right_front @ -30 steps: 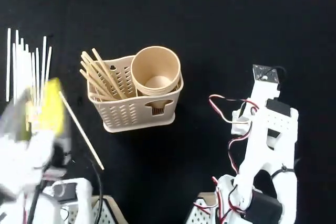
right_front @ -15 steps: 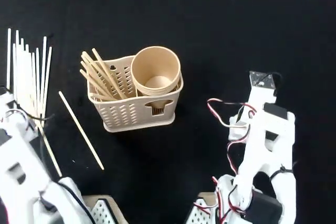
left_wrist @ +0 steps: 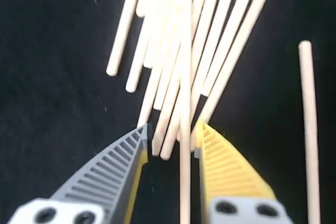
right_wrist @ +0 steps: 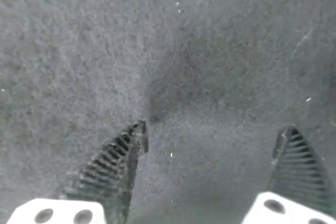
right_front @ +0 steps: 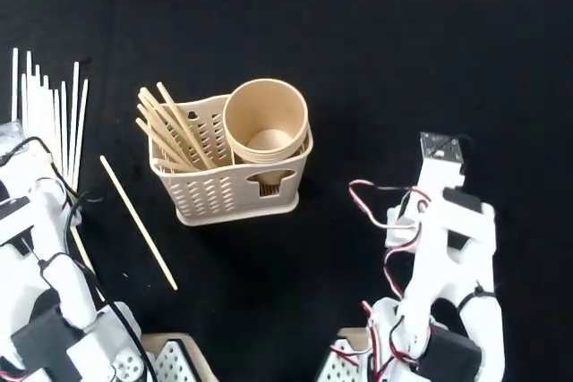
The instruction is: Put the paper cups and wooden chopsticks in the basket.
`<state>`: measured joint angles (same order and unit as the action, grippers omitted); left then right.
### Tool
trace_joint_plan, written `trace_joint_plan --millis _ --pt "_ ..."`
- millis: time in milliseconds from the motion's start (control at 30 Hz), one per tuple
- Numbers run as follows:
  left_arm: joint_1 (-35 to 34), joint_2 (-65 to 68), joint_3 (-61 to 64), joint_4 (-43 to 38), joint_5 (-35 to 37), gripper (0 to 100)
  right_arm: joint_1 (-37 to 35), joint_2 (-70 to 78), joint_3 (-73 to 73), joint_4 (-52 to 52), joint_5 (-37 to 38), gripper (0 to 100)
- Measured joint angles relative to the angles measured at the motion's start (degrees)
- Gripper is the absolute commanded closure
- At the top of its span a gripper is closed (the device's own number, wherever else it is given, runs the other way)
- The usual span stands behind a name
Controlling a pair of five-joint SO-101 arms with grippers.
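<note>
Black tabletop [right_front: 403, 60], loose chopsticks [left_wrist: 176, 66] between spread tips of left gripper [left_wrist: 171, 128]

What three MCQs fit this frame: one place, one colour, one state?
1. Where is the cup?
A. In the basket, beside the chopsticks
B. In a gripper
C. Tipped over by an arm

2. The left gripper has fingers of what colour?
A. Both black
B. Both white
C. One grey, one yellow

3. What state is the right gripper in?
A. Shut on a cup
B. Open over bare table
C. Shut on a chopstick

Key:
1 A: the cup stands upright in one compartment, next to the one with chopsticks.
2 C: the left wrist view shows both colours.
3 B: its fingers stand apart with nothing between.
</note>
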<state>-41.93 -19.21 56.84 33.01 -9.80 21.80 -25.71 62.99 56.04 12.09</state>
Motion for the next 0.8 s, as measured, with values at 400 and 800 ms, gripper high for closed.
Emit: trace_joint_plan --millis 400,800 --pt "-0.5 0.2 9.1 -20.2 2.5 85 0.0 0.0 2.9 -3.1 0.0 61.6" --pt "0.4 1.1 5.7 -11.1 2.6 88 0.0 0.0 3.9 -3.2 0.0 61.6"
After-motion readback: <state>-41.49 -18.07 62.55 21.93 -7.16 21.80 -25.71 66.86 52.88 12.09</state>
